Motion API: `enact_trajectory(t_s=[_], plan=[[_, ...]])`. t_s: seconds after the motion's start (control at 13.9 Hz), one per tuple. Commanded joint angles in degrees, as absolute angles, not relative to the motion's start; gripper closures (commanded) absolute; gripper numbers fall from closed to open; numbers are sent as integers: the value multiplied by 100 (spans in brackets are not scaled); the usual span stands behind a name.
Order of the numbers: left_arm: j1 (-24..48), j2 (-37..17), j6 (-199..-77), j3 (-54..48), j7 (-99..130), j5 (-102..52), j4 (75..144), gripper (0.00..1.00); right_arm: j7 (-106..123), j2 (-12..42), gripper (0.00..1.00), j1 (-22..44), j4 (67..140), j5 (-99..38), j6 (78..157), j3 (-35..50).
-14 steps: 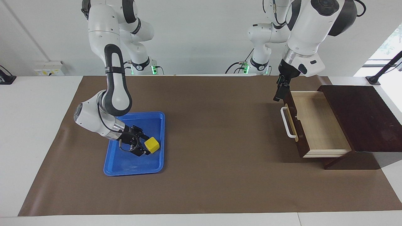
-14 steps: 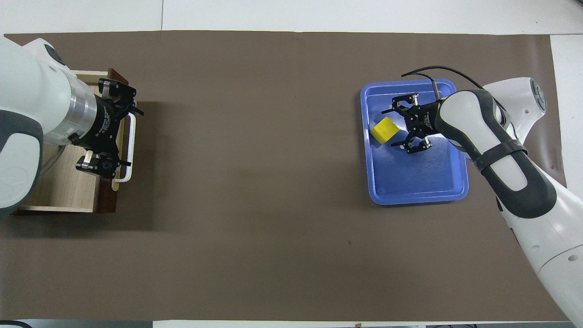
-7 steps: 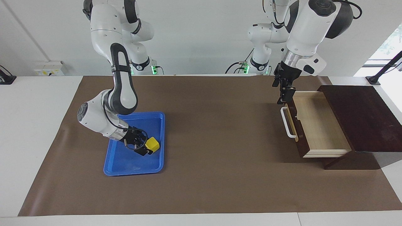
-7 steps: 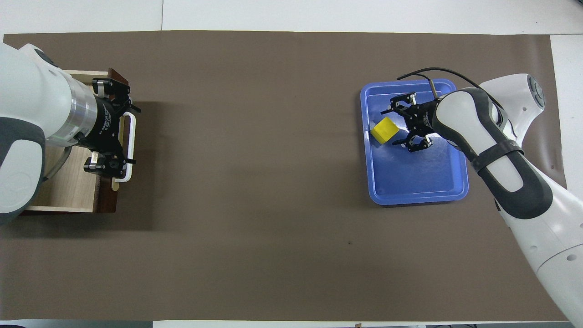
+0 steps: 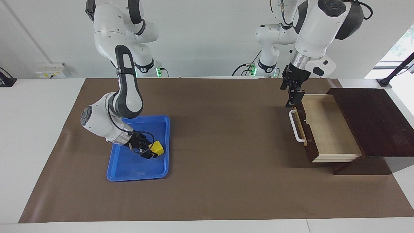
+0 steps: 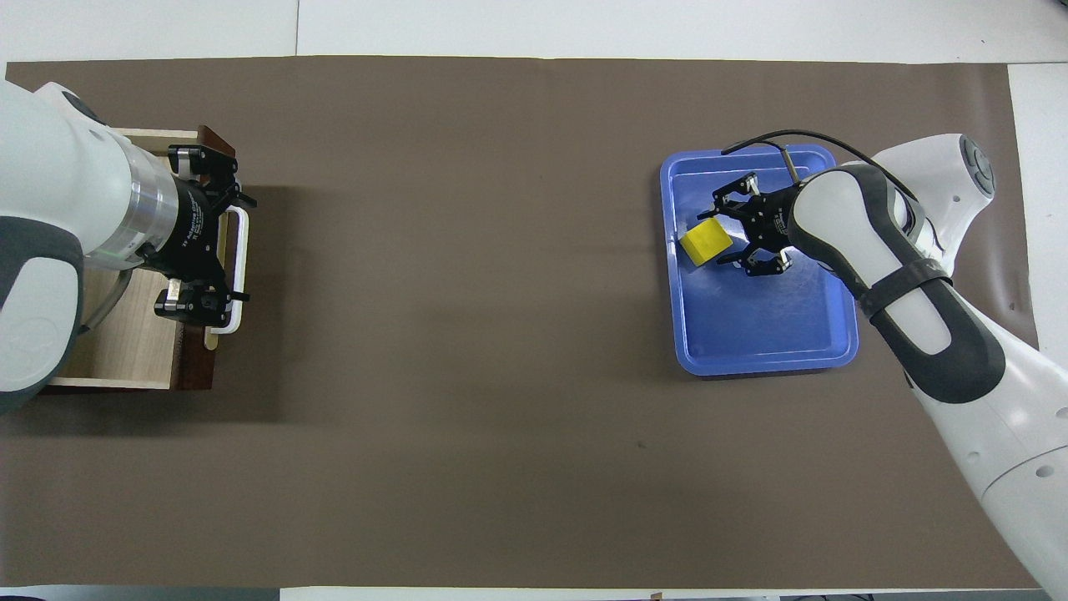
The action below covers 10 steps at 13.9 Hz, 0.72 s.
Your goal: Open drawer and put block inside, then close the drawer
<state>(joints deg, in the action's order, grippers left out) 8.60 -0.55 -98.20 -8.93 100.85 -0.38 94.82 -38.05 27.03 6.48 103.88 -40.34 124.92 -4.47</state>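
The drawer [image 5: 326, 129] of the dark brown box stands pulled out, its pale inside empty. It also shows in the overhead view [image 6: 125, 351]. My left gripper [image 5: 291, 98] hangs open over the drawer's front, above its white handle [image 5: 296, 126], touching nothing; in the overhead view the handle shows between the left gripper's fingers. The yellow block [image 5: 157, 147] lies in the blue tray [image 5: 129, 168]. My right gripper [image 5: 147, 149] is low in the tray, open, with a finger on each side of the block's near end. The overhead view shows the block [image 6: 705, 242] and the right gripper [image 6: 734, 234].
The dark brown box [image 5: 372, 119] sits at the left arm's end of the table. The blue tray [image 6: 768, 334] sits toward the right arm's end. A brown mat [image 5: 220, 145] covers the table between them.
My right gripper has begun to close around the block. My left gripper has held still above the drawer front. The block and drawer have not moved.
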Motion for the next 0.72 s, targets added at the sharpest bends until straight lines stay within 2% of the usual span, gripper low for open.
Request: enact_trajectory(t_s=[0.0,0.14,0.29,0.5,0.65], plan=[[835,167,-9993,-870,10143,-141,9826,0,-3700,2707,49,668,10415,-3929,12568,-448],[844,193,-10037,-870,10151,-141,9878,0,-3700,2707,63,642,10415,-3937,12551,-440],[905,150,-10090,-879,10143,-141,9922,0,-3709,2707,65,580,10450,-4025,12542,-431],[905,132,-10125,-870,10405,-141,9923,0,-3797,2698,75,528,10441,-4462,12385,-439],[897,79,-10440,-861,10974,-141,9940,0,-4059,2663,97,431,10328,-4667,12025,-457]])
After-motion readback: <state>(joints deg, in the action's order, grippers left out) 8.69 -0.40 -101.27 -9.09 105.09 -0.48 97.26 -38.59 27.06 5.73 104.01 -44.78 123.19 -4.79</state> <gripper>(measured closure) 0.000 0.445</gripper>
